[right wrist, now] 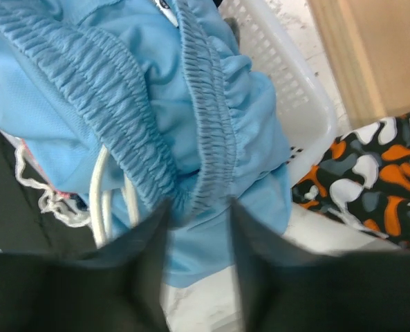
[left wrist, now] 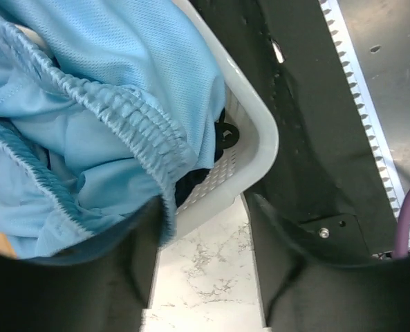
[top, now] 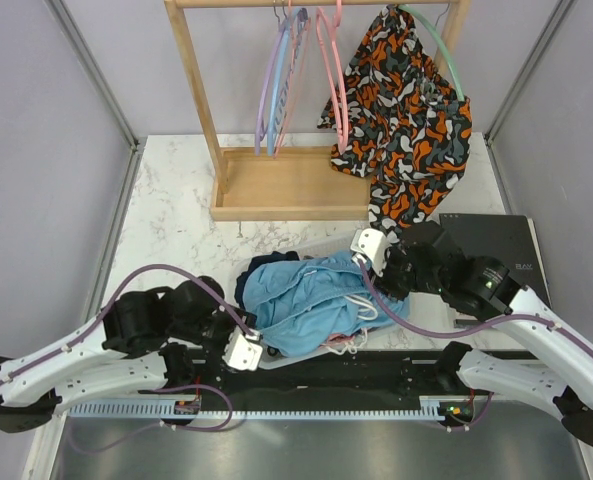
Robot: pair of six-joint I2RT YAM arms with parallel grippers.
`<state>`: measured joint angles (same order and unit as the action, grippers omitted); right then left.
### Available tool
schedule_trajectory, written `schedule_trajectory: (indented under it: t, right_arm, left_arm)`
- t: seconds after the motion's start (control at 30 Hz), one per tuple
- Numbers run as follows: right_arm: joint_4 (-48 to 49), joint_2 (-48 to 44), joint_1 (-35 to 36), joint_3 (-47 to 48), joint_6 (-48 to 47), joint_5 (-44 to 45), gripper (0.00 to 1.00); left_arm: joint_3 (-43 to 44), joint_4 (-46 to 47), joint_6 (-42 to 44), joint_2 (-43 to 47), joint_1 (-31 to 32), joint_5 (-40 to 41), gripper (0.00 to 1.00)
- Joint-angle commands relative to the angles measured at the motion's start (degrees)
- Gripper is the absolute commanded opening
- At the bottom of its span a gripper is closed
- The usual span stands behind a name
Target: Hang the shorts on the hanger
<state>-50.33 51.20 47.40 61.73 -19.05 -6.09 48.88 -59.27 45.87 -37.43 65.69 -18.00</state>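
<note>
I count two grippers, one pair of shorts, one basket and five hangers. Nearest me, the left gripper [left wrist: 203, 200] sits at the near-left corner of the white basket [left wrist: 261, 131], its fingers spread wide with marble showing between them. The elastic waistband only brushes the inner edge of one finger [left wrist: 139, 263]. At the basket's far-right side, the right gripper [right wrist: 199, 207] has its fingers partly open around a fold of that waistband, not pinching it.

The shorts [top: 306, 300] lie heaped in the basket and spill over its near rim. The left wrist and top views show dark clothing [left wrist: 191, 183] under them; the right wrist and top views show the white drawstring [right wrist: 101, 187] clearly.

Beyond the basket stands the wooden rack [top: 286, 185]. On it hang the lilac hanger [top: 264, 95], the blue hanger [top: 282, 92], two pink hangers [top: 333, 75] and the mint-green hanger [top: 446, 52], which carries one patterned garment [top: 406, 120].
</note>
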Motion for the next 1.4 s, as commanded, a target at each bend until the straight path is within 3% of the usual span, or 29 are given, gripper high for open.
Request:
schedule_trajectory:
  t: [0.0, 0.07, 0.13, 0.3, 0.43, 0.53, 0.73, 0.83, 0.93, 1.23, 1.37]
  right_arm:
    - [-3.9, -1.1, -0.1, 3.6, -2.7, -2.6, 0.65]
    - [-3.9, -1.1, -0.2, 7.2, -0.5, -1.2, 0.89]
    - [-4.0, -0.3, -0.2, 12.3, 0.9, 0.7, 0.98]
    - [-1.4, 3.8, -1.4, 23.9, 5.7, 5.4, 0.98]
    - [7.2, 8.3, -2.6, 33.9, 12.6, 14.7, 0.98]
    - [11.9, 13.3, -3.7, 41.1, 17.9, 22.5, 0.98]
    - [16.5, 25.4, -4.7, 52.6, 23.9, 31.3, 0.98]
    - [18.4, 32.7, -4.7, 59.6, 22.1, 33.8, 0.98]
    - [21.7, 39.1, -4.8, 63.0, 17.8, 37.2, 0.98]
    - [29.4, 47.7, -4.7, 62.0, 12.4, 42.9, 0.98]
    - [30.1, 49.1, -5.3, 61.2, 12.0, 44.0, 0.93]
  left_arm:
    - [5.0, -0.2, -7.7, 0.0, -0.8, -2.8, 0.75]
    - [9.6, 0.0, -9.6, -1.0, -4.0, -2.7, 0.77]
    - [13.2, 1.5, -12.7, -2.3, -7.3, -3.1, 0.80]
    - [25.2, 9.7, -27.1, -5.7, -16.9, -5.4, 0.90]
    - [31.7, 17.8, -43.5, -9.5, -27.0, -7.0, 0.89]
    - [35.6, 22.5, -48.0, -12.4, -32.5, -3.7, 0.91]
    - [37.1, 25.8, -47.1, -14.1, -36.8, 8.3, 0.92]
    - [34.3, 26.7, -46.8, -11.4, -37.4, 7.1, 0.92]
    - [31.3, 27.1, -46.0, -8.4, -37.6, 4.4, 0.99]
    - [26.4, 27.3, -44.0, -2.4, -38.1, 3.4, 1.00]
    - [25.1, 27.7, -43.3, -0.9, -38.1, 2.9, 1.00]
